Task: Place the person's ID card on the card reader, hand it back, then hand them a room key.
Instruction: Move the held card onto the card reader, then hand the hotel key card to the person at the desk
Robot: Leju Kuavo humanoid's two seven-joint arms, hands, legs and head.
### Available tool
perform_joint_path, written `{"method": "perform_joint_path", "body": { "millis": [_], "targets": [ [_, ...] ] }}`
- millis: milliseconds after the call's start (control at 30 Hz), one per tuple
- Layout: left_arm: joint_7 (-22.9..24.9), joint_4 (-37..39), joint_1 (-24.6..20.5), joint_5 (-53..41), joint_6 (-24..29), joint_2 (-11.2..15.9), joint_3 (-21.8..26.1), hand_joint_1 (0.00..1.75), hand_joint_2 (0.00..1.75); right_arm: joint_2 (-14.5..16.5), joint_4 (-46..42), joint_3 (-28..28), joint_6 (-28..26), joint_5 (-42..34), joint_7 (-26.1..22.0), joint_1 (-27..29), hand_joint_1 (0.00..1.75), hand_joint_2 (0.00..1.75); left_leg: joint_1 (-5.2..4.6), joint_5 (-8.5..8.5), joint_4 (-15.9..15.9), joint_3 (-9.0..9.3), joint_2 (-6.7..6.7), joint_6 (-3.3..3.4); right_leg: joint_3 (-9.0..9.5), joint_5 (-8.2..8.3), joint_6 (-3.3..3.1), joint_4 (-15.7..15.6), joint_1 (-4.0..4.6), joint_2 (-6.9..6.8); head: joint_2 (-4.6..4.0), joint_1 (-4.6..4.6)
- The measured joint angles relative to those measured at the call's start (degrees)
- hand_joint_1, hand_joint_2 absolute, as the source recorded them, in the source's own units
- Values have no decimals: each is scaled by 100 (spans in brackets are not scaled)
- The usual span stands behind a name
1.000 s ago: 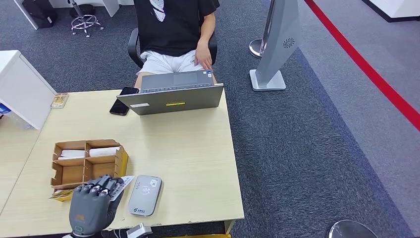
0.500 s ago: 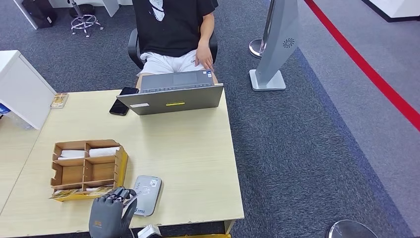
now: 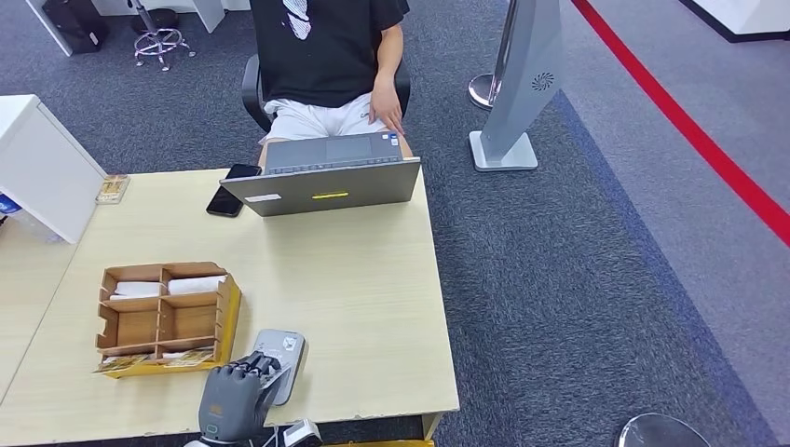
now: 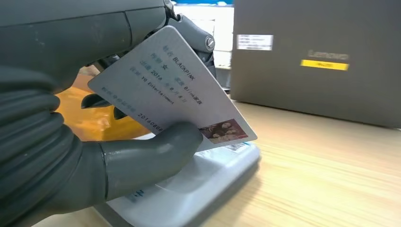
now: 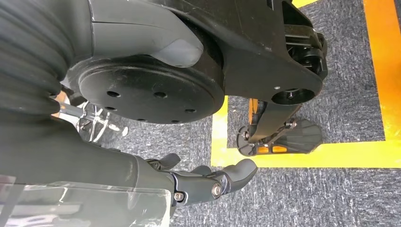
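1. The left hand [image 4: 94,142] pinches the ID card [image 4: 175,90] between its thumb and the darker fingers [image 4: 198,38] behind it. The card is tilted, its lower corner just above the card reader [image 4: 198,184]; I cannot tell whether it touches.
2. In the head view the left hand [image 3: 233,400] sits over the near end of the card reader [image 3: 279,349], which lies flat by the front edge of the desk [image 3: 363,307].
3. The right hand [image 5: 203,184] hangs low beside the robot's body above the carpet, its fingers loosely curled and apart, holding nothing.
4. Just beside the reader stands the cardboard organiser [image 3: 163,317], whose compartments hold white items too small to identify; they may be the room keys.
5. Further off are a laptop [image 3: 321,186], a phone [image 3: 231,191], and the seated person [image 3: 331,56] behind the desk.
6. Risks, as I judge them:
   - The thumb covers only one corner of the card, so the card could pivot or slip out as it is lowered.
   - Laid at this tilt, it may rest on an edge and slide off the reader's smooth top.
   - The reader is near the desk edge, so pressing down or dragging could nudge it toward the drop.
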Motion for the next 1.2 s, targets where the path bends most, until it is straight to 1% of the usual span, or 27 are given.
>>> {"method": "perform_joint_path", "body": {
  "millis": [100, 167, 300, 467, 600, 667, 767, 833, 933, 1033, 1200],
  "targets": [
    [147, 10, -59, -231, 8, 15, 1, 175, 175, -1, 0, 24, 7, 9, -3, -1, 0, 175, 0, 0, 0, 1, 0, 0, 0, 0, 0, 0, 0, 0, 0, 0],
    [347, -136, -62, -449, 15, 98, 2, 175, 175, -2, 0, 37, 10, 10, -10, -1, 0, 175, 2, 0, 0, 1, 1, 0, -2, 0, 0, 0, 1, 1, 0, 0],
    [633, -798, -33, -816, -57, 418, 33, 175, 175, -8, 2, 53, 29, 10, -17, 1, 0, 175, 6, 2, 0, 1, 2, -3, -5, 1, -1, 3, 4, 0, 1, -2],
    [709, -1507, -31, -1014, -122, 711, 116, 175, 175, -13, 4, 57, 53, 19, -19, 0, 0, 175, 7, 5, 0, -2, -2, -7, -5, 0, -2, 4, 5, -2, 1, 0],
    [814, -2122, -222, -1198, -380, 1018, 216, 175, 175, -19, 9, 90, 100, 56, -39, -1, 0, 175, 5, 5, 0, -2, -3, -7, -5, 1, -1, 4, 4, -3, 1, 0],
    [885, -2294, -450, -1203, -586, 1187, 292, 175, 175, -22, 9, 128, 122, 85, -38, -2, 0, 175, 6, 8, 0, -2, -5, -7, -5, 2, -2, 4, 4, -7, 0, 0],
    [999, -2311, -981, -1176, -943, 1436, 404, 175, 175, -34, 10, 202, 178, 161, -36, -12, 0, 175, 7, 17, 0, -3, -8, -10, -5, 7, -7, 5, 5, -11, 0, 0],
    [1060, -2151, -1423, -1308, -1059, 1613, 455, 175, 175, -44, 12, 250, 212, 202, -32, -19, 0, 175, 8, 23, 0, -3, -9, -11, -5, 11, -10, 7, 6, -11, 0, -1],
    [1097, -1718, -2090, -1450, -1131, 1848, 484, 175, 175, -58, 13, 321, 233, 245, -13, -30, 0, 175, 10, 28, 0, -4, -9, -13, -7, 17, -15, 9, 7, -10, 1, -1],
    [1097, -1339, -2560, -1459, -1199, 1965, 499, 175, 175, -68, 13, 363, 252, 256, -1, -37, 0, 175, 11, 29, 0, -4, -7, -14, -8, 19, -16, 9, 8, -8, 0, 0],
    [1122, -896, -2950, -1477, -1291, 2005, 502, 175, 175, -77, 13, 416, 286, 267, 9, -50, 0, 175, 9, 29, 0, -8, -6, -13, -12, 18, -16, 7, 8, -6, 1, 1]
  ]
}}
